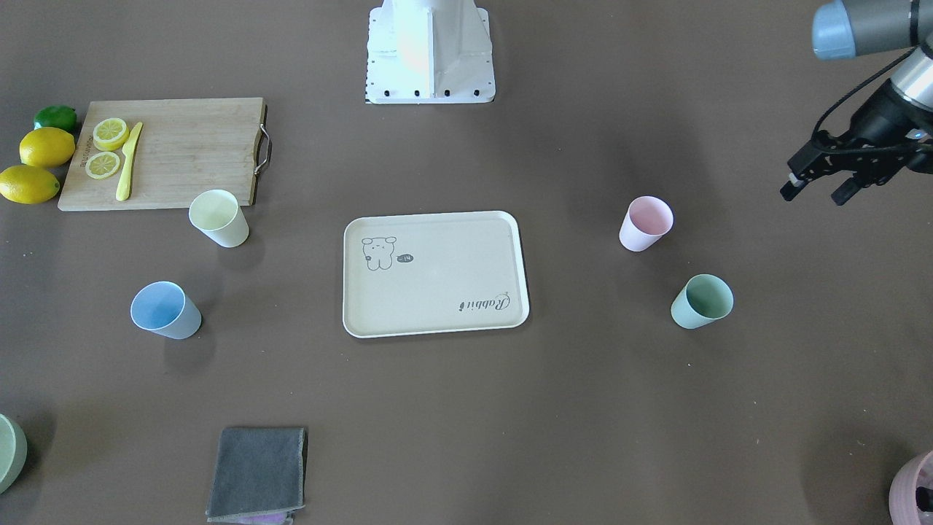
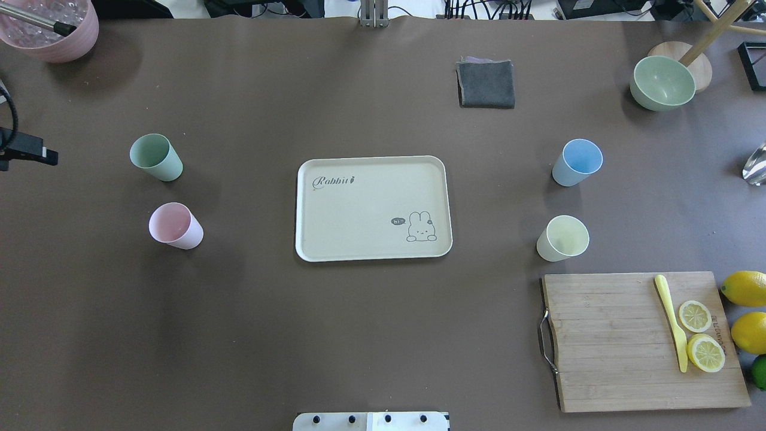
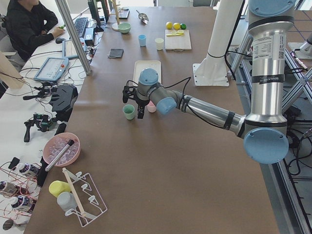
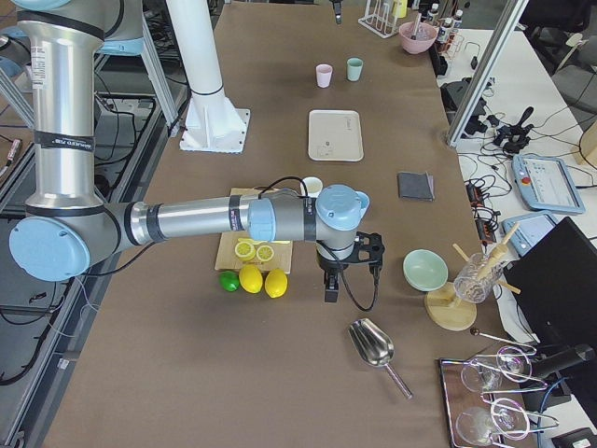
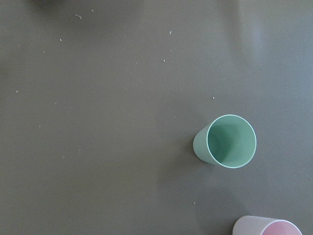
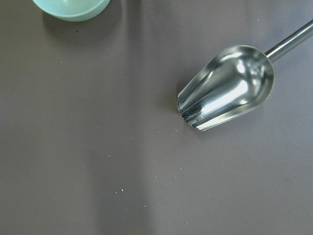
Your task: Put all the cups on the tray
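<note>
Front view: left pincer [image 1: 816, 192] hangs above the bench [image 1: 583, 408], jaws apart, nothing in them. Pink cup [image 1: 645, 223] is the nearest to it, on its tray side. Green cup [image 1: 701, 302] stands a bit further, toward the operators. Tray [image 1: 437, 292] is beyond both and bare. Yellow cup [image 1: 219, 218] and blue cup [image 1: 165, 310] are past the tray, well apart from this pincer. All 4 are upright, mouths up.

Overhead: only a sliver of the left pincer at the edge. Cups sit 2 and 2 either side of the tray, none on it.

Left side view: near arm's pincer is above the green/pink pair. I can't read the offset from here.

Right side view: right pincer [image 4: 350, 275] is over bare bench just beside the lemons [image 4: 252, 278], near the scoop [image 4: 373, 350]. Can't tell if open or closed. Yellow and blue cups lie beyond it, toward the tray.

Left wrist cam: green cup is off-centre, pink rim at the frame edge, no fingers visible.

Right wrist cam: scoop and bowl [image 6: 73, 7] edge only, no cups.

Handling, my guess: cups look light, stiff and thin-walled, w/ a matte skin that should give fair friction. The taper could let a body grip slip. I'd pinch the wall at the rim, one finger inside and one outside, w/ gentle force, since they'd tip easily.
</note>
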Robot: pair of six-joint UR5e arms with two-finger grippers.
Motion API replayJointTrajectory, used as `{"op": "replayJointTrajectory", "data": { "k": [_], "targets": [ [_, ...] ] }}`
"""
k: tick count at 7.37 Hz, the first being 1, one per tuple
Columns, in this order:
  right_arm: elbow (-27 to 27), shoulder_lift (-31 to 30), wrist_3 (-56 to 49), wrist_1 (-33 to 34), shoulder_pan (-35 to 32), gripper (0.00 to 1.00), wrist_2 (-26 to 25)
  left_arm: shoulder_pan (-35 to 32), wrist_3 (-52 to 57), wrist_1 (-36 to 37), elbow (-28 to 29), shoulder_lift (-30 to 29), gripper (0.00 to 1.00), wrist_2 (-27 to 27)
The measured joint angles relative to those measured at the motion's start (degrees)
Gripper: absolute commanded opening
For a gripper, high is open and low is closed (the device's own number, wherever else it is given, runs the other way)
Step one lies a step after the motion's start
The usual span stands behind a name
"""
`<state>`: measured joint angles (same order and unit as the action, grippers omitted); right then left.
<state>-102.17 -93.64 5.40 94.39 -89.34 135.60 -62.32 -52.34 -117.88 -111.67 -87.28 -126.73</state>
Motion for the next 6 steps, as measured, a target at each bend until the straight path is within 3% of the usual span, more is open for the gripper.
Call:
{"op": "replayJointTrajectory", "data": {
  "k": [3,6],
  "targets": [
    [0.0,-0.2,0.0,0.0,0.0,1.00,0.1,11.6,-8.1,0.2,-2.0,-1.8,0.97,7.7],
    [0.0,-0.2,0.0,0.0,0.0,1.00,0.1,15.9,-11.1,0.3,1.7,-5.6,0.91,9.8]
  ]
}}
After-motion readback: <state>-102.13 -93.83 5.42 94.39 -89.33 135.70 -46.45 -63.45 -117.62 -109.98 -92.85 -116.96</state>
